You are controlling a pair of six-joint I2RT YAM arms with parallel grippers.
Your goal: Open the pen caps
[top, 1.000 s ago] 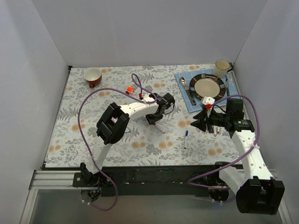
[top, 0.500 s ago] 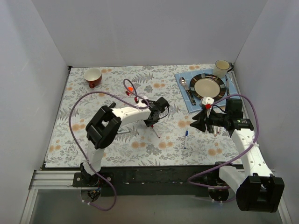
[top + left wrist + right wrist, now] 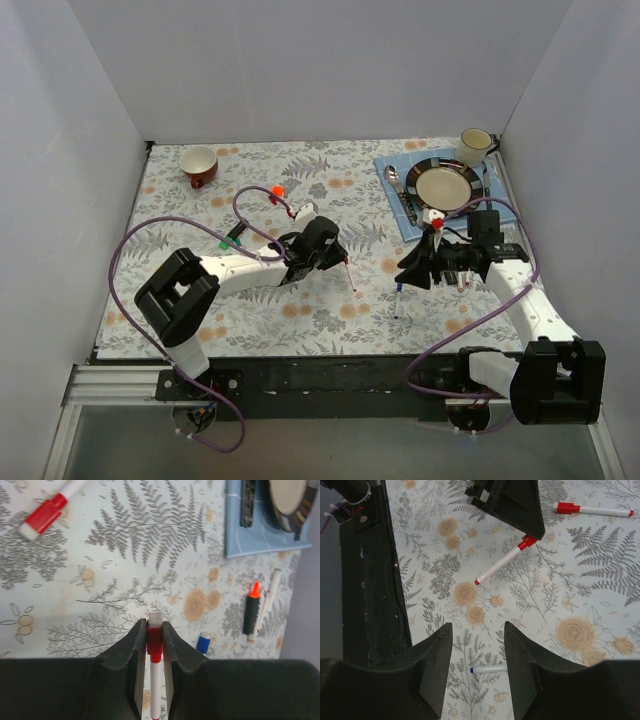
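Note:
My left gripper (image 3: 338, 257) is shut on the red cap of a thin white pen (image 3: 349, 277), whose barrel slants down toward the table. In the left wrist view the red cap (image 3: 154, 636) sits pinched between my gripper's (image 3: 155, 626) fingertips. My right gripper (image 3: 409, 275) is open and hovers over a blue-tipped white pen (image 3: 398, 298), which lies between the jaws in the right wrist view (image 3: 489, 669). A black marker with a bare orange tip (image 3: 251, 612) and a second red-capped pen (image 3: 47, 512) lie on the cloth.
A blue placemat (image 3: 392, 168) at the back right carries a plate (image 3: 445, 186), spoon and knife. A cream mug (image 3: 475, 147) stands behind it, a red cup (image 3: 199, 165) at the back left. An orange cap (image 3: 277, 190) and a green pen (image 3: 232, 240) lie left of centre.
My left gripper has risen with the red pen in it. My right gripper has moved left and down over the blue-tipped pen.

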